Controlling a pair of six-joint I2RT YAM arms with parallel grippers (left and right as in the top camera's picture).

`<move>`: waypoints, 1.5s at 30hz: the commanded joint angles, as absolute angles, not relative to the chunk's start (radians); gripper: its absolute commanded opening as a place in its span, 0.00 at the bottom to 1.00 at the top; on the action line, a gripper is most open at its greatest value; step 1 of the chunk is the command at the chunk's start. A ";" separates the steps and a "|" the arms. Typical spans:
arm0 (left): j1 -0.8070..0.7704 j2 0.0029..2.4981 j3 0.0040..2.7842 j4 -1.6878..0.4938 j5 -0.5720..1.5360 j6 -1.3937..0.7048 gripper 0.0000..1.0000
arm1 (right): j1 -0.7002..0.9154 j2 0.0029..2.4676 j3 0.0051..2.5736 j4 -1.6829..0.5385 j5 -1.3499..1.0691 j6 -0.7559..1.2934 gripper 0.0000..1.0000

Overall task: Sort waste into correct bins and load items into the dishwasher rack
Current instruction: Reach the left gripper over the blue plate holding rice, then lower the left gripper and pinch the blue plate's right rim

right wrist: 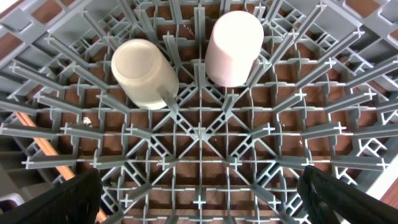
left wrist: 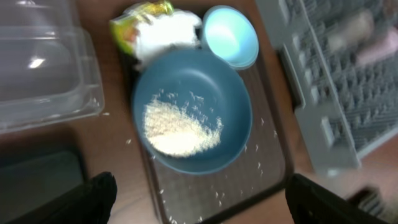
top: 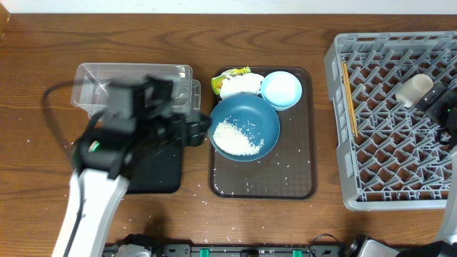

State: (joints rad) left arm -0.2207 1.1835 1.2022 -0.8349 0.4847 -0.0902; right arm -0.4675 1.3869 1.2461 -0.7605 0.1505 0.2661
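Observation:
The large dark-blue bowl sits on the brown serving tray and holds a pile of white rice. Behind it are the small light-blue bowl and the crumpled tissue with its yellow-green wrapper. My left gripper is open, just left of the blue bowl's rim. In the grey dishwasher rack lie the white cup, the pink cup and the chopsticks. My right gripper hangs open above the rack, holding nothing.
The clear plastic container stands left of the serving tray. The flat black tray lies in front of it, partly under my left arm. Stray rice grains dot the serving tray and the wooden table.

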 commanded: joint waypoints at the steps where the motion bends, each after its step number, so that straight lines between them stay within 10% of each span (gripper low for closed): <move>1: -0.374 1.297 1.287 -0.859 0.308 -0.022 0.89 | -0.472 1.386 1.248 -0.760 0.161 0.254 0.99; 19: -0.733 1.647 1.287 -0.652 0.329 -0.044 0.89 | -0.472 1.386 1.248 -0.760 0.160 0.254 0.99; 45: -0.829 1.761 1.287 -0.495 -0.021 -0.324 0.89 | -0.472 1.386 1.248 -0.760 0.160 0.254 0.99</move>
